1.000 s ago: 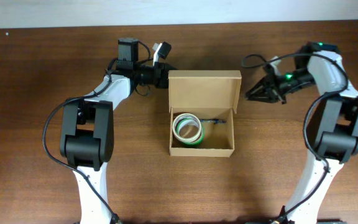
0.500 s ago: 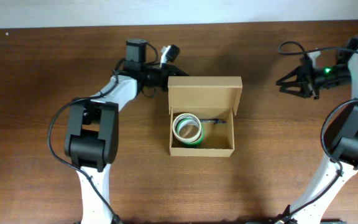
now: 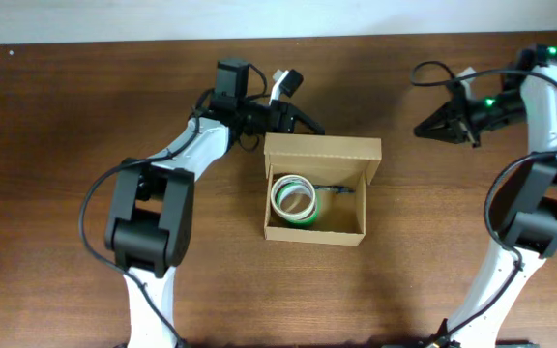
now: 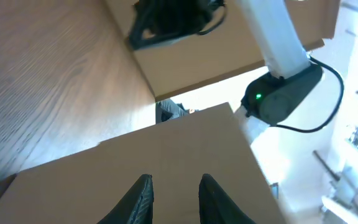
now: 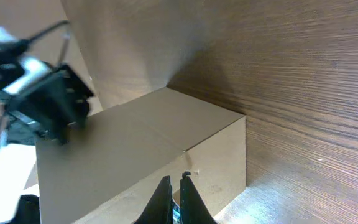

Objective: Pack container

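Observation:
The container [image 3: 314,193] is a tan cardboard box in the middle of the table. Its hinged lid [image 3: 322,148] is tipped up at the far side. Inside the box lie a white and green tape roll [image 3: 293,198] and a small dark item [image 3: 337,189]. My left gripper [image 3: 303,124] is just behind the lid. In the left wrist view its tips [image 4: 176,178] stand slightly apart against the lid's brown outer face [image 4: 166,155], with nothing between them. My right gripper [image 3: 428,128] hovers to the right of the box, shut and empty. The right wrist view shows its tips [image 5: 175,177] pointing at the box wall [image 5: 216,162].
The brown wooden table [image 3: 56,145] ends at a pale strip along its far edge [image 3: 114,19]. Both arm bases stand near the front edge, left [image 3: 148,222] and right [image 3: 530,213]. The right arm's white link [image 4: 278,50] shows beyond the lid in the left wrist view.
The left gripper has moved right behind the lid, and the lid has tipped up from lying back. The right gripper has drawn away to the upper right and shut.

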You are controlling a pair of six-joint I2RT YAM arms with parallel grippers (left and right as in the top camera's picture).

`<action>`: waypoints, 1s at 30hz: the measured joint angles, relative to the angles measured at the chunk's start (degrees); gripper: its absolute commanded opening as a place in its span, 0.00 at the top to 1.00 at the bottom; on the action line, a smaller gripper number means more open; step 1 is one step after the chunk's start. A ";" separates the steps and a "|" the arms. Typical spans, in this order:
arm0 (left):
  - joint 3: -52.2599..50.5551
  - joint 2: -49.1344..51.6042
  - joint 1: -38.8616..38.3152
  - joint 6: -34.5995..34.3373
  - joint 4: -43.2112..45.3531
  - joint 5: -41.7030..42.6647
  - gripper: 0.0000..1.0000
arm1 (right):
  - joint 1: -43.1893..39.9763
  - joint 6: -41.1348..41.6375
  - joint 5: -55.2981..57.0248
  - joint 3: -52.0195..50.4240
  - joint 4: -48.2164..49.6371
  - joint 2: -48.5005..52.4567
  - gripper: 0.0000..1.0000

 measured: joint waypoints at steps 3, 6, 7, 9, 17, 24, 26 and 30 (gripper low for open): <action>0.02 -3.02 0.00 0.00 -0.33 0.02 0.76 | 0.94 0.02 0.00 0.00 0.00 0.00 0.95; 0.09 -5.95 -0.20 -0.02 -2.10 0.04 0.76 | 0.92 0.02 0.02 0.02 0.00 0.00 0.95; 0.11 -6.80 -0.35 -0.04 -2.93 0.04 0.76 | 0.85 0.02 0.02 0.02 0.00 0.00 0.95; 0.20 -7.65 -0.81 0.09 -4.72 0.07 0.76 | 0.85 0.02 0.02 0.02 0.00 0.00 0.95; 0.42 -8.02 -5.79 9.84 -21.75 0.15 0.75 | 0.85 0.00 0.22 0.02 0.00 -0.13 0.95; 0.28 -8.02 -6.80 21.75 -36.92 -0.26 0.74 | 0.85 0.35 1.07 0.02 0.00 -2.75 0.95; 0.24 -8.02 -6.80 25.73 -42.84 -1.79 0.69 | 0.96 0.50 1.95 0.02 0.00 -4.02 0.95; 0.17 -8.02 -6.82 32.76 -51.74 -10.14 0.68 | 1.92 0.70 4.74 0.02 0.02 -6.64 0.94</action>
